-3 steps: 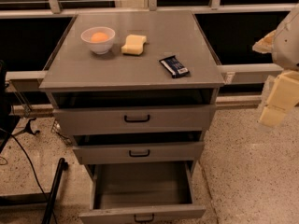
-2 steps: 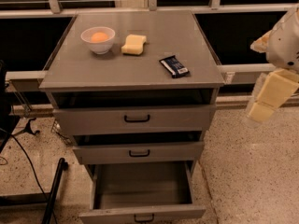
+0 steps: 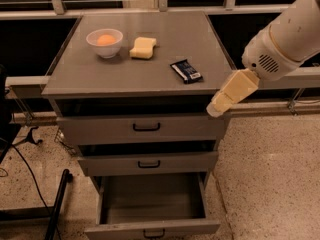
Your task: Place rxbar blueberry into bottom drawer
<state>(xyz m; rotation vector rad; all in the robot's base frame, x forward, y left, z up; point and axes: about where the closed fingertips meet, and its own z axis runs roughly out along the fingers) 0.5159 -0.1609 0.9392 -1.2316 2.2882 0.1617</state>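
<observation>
The rxbar blueberry [image 3: 186, 70], a flat dark navy bar with white lettering, lies on the grey cabinet top [image 3: 170, 29], right of centre near the front edge. The bottom drawer [image 3: 151, 228] is pulled out and looks empty inside. My gripper [image 3: 220, 103], cream-coloured on a white arm [image 3: 287, 34], hangs at the cabinet's front right corner, just right of and below the bar. It holds nothing that I can see.
A white bowl [image 3: 104, 42] with an orange object inside and a yellow sponge block [image 3: 143, 47] sit on the top's left half. The two upper drawers [image 3: 146, 127] are shut. A black pole [image 3: 57, 204] and cables lie on the floor at left.
My arm and gripper have moved left, from beside the cabinet to its front right corner. The bar and drawers have not moved.
</observation>
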